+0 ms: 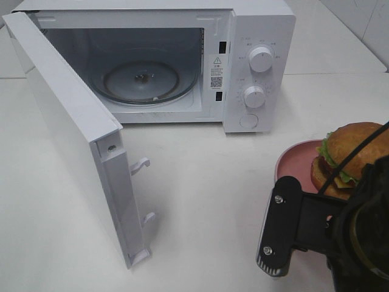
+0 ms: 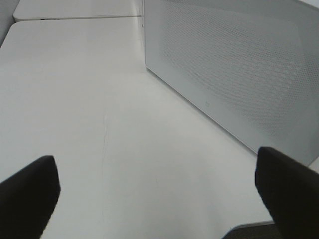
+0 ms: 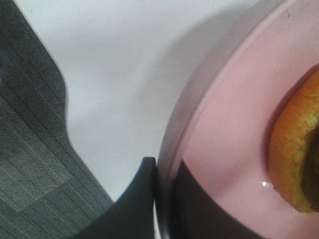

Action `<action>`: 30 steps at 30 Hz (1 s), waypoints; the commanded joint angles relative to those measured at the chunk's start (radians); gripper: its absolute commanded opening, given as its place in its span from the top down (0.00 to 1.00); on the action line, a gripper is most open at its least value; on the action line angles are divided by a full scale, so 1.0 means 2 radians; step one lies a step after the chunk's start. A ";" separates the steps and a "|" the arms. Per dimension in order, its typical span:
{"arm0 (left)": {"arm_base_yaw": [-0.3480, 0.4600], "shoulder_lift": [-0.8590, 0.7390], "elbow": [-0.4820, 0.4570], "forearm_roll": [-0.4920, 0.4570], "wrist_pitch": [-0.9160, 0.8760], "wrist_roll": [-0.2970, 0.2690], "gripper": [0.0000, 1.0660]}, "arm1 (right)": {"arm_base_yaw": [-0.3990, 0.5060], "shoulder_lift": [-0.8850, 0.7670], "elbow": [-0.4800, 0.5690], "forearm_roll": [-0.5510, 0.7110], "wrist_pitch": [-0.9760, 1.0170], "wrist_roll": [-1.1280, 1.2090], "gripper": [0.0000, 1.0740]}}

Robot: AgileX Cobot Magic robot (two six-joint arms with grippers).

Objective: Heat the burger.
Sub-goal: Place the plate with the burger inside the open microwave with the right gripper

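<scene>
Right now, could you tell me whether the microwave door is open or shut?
Open. The door stands wide out from the microwave, its latch hooks exposed, and the glass turntable inside is in plain view.

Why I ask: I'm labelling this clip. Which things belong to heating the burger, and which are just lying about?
Belongs to the job: burger; pink plate under it, rim pinched by the shut right gripper; microwave with open door; glass turntable inside.
Just there: open left gripper, holding nothing, beside the door; white table.
</scene>
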 commanded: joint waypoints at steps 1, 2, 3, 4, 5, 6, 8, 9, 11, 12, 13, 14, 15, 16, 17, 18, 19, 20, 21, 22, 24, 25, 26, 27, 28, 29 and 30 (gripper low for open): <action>0.000 -0.009 0.000 -0.004 -0.006 -0.001 0.06 | 0.012 -0.017 0.006 -0.038 0.036 -0.003 1.00; 0.000 -0.009 0.000 -0.004 -0.006 -0.001 0.06 | 0.016 -0.028 0.011 -0.048 0.044 -0.006 1.00; 0.000 -0.009 0.000 -0.004 -0.006 -0.001 0.06 | 0.016 -0.028 0.011 -0.048 0.044 -0.006 1.00; 0.000 -0.009 0.000 -0.004 -0.006 -0.001 0.06 | 0.018 -0.034 0.013 -0.049 0.045 -0.006 1.00; 0.000 -0.009 0.000 -0.004 -0.006 -0.001 0.06 | 0.018 -0.047 0.017 -0.049 0.045 -0.008 1.00; 0.000 -0.009 0.000 -0.004 -0.006 -0.001 0.06 | 0.018 -0.047 0.017 -0.049 0.045 -0.008 1.00; 0.000 -0.009 0.000 -0.004 -0.006 -0.001 0.06 | 0.018 -0.057 0.023 -0.049 0.045 -0.014 1.00; 0.000 -0.009 0.000 -0.004 -0.006 -0.001 0.06 | 0.018 -0.062 0.026 -0.049 0.045 -0.022 1.00; 0.000 -0.009 0.000 -0.004 -0.006 -0.001 0.06 | 0.018 -0.076 0.032 -0.049 0.045 -0.036 1.00; 0.000 -0.009 0.000 -0.004 -0.006 -0.001 0.06 | 0.018 -0.083 0.034 -0.050 0.045 -0.042 1.00; 0.000 -0.009 0.000 -0.004 -0.006 -0.001 0.06 | 0.018 -0.095 0.038 -0.049 0.045 -0.054 1.00; 0.000 -0.009 0.000 -0.004 -0.006 -0.001 0.06 | 0.018 -0.095 0.038 -0.049 0.045 -0.054 1.00; 0.000 -0.009 0.000 -0.004 -0.006 -0.001 0.06 | 0.018 -0.104 0.039 -0.049 0.045 -0.066 1.00; 0.000 -0.009 0.000 -0.004 -0.006 -0.001 0.06 | 0.018 -0.104 0.039 -0.049 0.045 -0.066 1.00; 0.000 -0.009 0.000 -0.004 -0.006 -0.001 0.06 | 0.018 -0.108 0.039 -0.049 0.045 -0.072 1.00; 0.000 -0.009 0.000 -0.004 -0.006 -0.001 0.06 | 0.018 -0.113 0.039 -0.049 0.045 -0.086 1.00; 0.000 -0.009 0.000 -0.004 -0.006 -0.001 0.06 | 0.018 -0.113 0.039 -0.049 0.045 -0.086 1.00; 0.000 -0.009 0.000 -0.004 -0.006 -0.001 0.06 | 0.018 -0.114 0.039 -0.049 0.045 -0.101 1.00; 0.000 -0.009 0.000 -0.004 -0.006 -0.001 0.06 | 0.018 -0.114 0.039 -0.049 0.045 -0.101 1.00; 0.000 -0.009 0.000 -0.004 -0.006 -0.001 0.06 | 0.018 -0.114 0.039 -0.048 0.045 -0.105 1.00; 0.000 -0.009 0.000 -0.004 -0.006 -0.001 0.06 | 0.018 -0.114 0.039 -0.048 0.044 -0.117 1.00; 0.000 -0.009 0.000 -0.004 -0.006 -0.001 0.06 | 0.018 -0.114 0.039 -0.048 0.044 -0.128 1.00; 0.000 -0.009 0.000 -0.004 -0.006 -0.001 0.06 | 0.018 -0.114 0.039 -0.048 0.044 -0.128 1.00; 0.000 -0.009 0.000 -0.004 -0.006 -0.001 0.06 | 0.018 -0.114 0.039 -0.048 0.044 -0.139 1.00; 0.000 -0.009 0.000 -0.004 -0.006 -0.001 0.06 | 0.018 -0.114 0.039 -0.048 0.044 -0.144 1.00; 0.000 -0.009 0.000 -0.004 -0.006 -0.001 0.06 | 0.018 -0.114 0.039 -0.048 0.044 -0.144 1.00; 0.000 -0.009 0.000 -0.004 -0.006 -0.001 0.06 | 0.018 -0.114 0.039 -0.049 0.044 -0.155 1.00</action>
